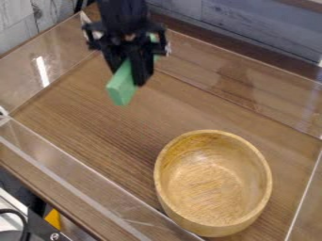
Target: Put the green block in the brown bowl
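Brown bowl (214, 182) taken as landmark: sits upright on the wood-grain surface (75, 141), lower right of view, mouth open and unblocked, interior bare.

Surroundings: clear panels wall the surface in. One runs along the near edge just in front of the bowl (75, 193); another stands up and left of it at the far side (51, 56). Grey plank backdrop (251, 24) lies beyond the bowl, top of view. A bit of dark gear with a yellow patch shows below the surface, down and left of the bowl (51, 221).

Nothing stands on the surface between block and bowl.

Green block (122, 85): up and left of the bowl, well apart from it, lifted clear of the surface. Long axis steep, near vertical, lower end tipped slightly leftward, away from the bowl. Upper end hidden inside the pincer.

Pincer (126, 62): black, pointing down, clamped on the block's upper end.
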Tool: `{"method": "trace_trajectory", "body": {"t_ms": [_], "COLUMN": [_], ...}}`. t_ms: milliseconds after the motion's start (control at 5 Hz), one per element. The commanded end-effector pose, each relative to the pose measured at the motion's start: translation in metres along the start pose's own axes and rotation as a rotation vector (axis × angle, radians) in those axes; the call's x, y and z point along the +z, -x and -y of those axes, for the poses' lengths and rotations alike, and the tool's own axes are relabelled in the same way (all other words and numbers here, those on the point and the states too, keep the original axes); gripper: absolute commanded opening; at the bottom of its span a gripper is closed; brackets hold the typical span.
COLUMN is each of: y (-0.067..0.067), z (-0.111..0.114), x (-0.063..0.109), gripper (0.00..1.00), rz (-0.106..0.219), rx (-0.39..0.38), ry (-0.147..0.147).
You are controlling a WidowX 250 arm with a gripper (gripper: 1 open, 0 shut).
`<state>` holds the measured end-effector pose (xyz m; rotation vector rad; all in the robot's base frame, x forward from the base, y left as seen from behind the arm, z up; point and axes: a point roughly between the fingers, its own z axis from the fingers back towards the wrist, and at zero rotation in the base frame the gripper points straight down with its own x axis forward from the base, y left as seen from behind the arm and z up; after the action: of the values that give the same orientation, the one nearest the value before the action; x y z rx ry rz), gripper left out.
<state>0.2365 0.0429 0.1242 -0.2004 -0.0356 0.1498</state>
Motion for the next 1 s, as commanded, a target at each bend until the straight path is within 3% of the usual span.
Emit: {"method": "trace_trajectory", "body": {"t_ms": [0,400,800], "y": [-0.004,-0.009,-0.024], "z": [-0.001,-0.006,-0.002], "x": [-0.002,-0.011,-0.016], "gripper": [0.00,0.00,0.00], "rz": [0.037,0.029,0.050], "rx": [-0.045,-0.140,-0.086], "ry": [-0.018,-0.025,-0.032]}}
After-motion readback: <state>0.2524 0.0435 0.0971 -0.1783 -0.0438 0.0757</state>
